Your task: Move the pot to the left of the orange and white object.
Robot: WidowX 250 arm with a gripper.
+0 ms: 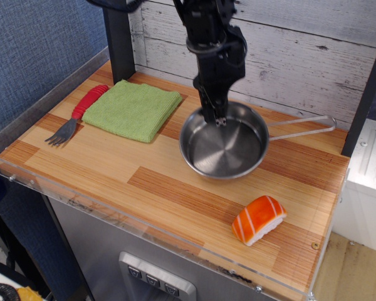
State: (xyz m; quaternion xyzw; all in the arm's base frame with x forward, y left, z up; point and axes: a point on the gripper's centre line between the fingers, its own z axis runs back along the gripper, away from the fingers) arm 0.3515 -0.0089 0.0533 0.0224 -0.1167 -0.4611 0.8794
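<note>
The pot (222,147) is a shiny shallow steel pan near the middle of the wooden table, its wire loop handle (304,127) pointing right. My gripper (214,116) comes down from above and is shut on the pot's far rim. The pot looks tilted, its near side lower, at or just above the tabletop. The orange and white object (258,219), a toy salmon nigiri, lies near the front right edge, in front of and to the right of the pot, apart from it.
A green cloth (132,108) lies at the back left, with a red-handled fork (77,115) to its left. A black post (119,41) stands at the back left, another at the right edge. A plank wall runs behind the table (175,182).
</note>
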